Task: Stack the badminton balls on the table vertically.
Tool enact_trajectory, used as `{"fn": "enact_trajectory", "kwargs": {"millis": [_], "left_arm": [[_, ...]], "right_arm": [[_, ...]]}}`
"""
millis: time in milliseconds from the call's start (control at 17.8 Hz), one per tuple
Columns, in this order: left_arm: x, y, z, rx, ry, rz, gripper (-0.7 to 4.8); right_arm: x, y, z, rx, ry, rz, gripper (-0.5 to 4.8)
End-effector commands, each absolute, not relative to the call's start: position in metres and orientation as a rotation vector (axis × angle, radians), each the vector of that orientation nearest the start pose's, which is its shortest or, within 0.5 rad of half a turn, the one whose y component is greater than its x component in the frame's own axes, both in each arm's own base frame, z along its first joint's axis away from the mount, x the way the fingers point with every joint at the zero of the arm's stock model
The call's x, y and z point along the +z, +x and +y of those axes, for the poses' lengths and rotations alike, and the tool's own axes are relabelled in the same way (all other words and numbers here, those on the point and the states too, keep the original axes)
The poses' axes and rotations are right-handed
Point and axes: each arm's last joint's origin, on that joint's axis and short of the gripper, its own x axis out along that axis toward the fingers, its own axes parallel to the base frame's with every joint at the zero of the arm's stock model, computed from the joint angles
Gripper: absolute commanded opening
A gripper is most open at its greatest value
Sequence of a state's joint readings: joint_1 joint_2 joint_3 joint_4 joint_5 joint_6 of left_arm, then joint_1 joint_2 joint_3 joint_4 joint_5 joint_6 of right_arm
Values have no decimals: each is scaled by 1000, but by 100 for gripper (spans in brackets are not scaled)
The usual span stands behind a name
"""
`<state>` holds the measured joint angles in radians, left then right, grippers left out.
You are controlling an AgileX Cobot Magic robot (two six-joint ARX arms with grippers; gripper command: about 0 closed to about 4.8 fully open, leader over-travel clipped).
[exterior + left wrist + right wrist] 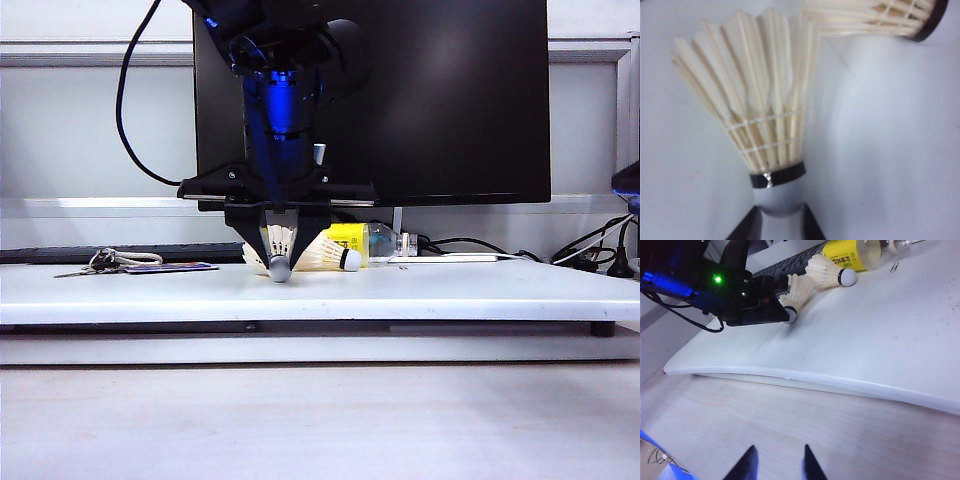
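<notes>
The table point(450, 290) spread wide and white, a monitor point(450, 100) behind it. My left gripper point(280, 268) stood over the near shuttlecock point(755, 100), its tips flanking the cork, which sat right between them; whether they pinched it yet I could not tell. That shuttlecock's long axis ran front to back, feathers toward the monitor. The second shuttlecock point(335, 255) lay on its side just beside it, cork pointing toward my right. My right gripper point(777, 465) hung spread and empty, well off the table's front edge, so my left arm was nearer.
</notes>
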<state>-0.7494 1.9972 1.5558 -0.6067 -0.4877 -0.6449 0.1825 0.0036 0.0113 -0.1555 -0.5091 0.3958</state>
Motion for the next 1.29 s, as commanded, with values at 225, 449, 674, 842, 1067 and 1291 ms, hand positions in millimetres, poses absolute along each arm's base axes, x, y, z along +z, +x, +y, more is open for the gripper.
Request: {"fn": "enact_trajectory", "kwargs": {"millis": [225, 449, 674, 842, 1067, 1291], "left_arm": [[233, 310, -279, 52, 9, 813, 120], [232, 310, -279, 62, 6, 815, 230], [233, 314, -276, 89, -71, 805, 247], [230, 316, -278, 103, -104, 796, 247], [227, 317, -279, 104, -108, 788, 247], [221, 321, -278, 121, -94, 788, 248]], "right_arm": [[154, 88, 31, 670, 404, 281, 121], [154, 88, 31, 670, 404, 281, 121], [154, 88, 31, 670, 404, 281, 121], [154, 88, 31, 674, 404, 282, 121], [154, 88, 31, 680, 404, 283, 121], [154, 87, 33, 701, 400, 286, 121]]}}
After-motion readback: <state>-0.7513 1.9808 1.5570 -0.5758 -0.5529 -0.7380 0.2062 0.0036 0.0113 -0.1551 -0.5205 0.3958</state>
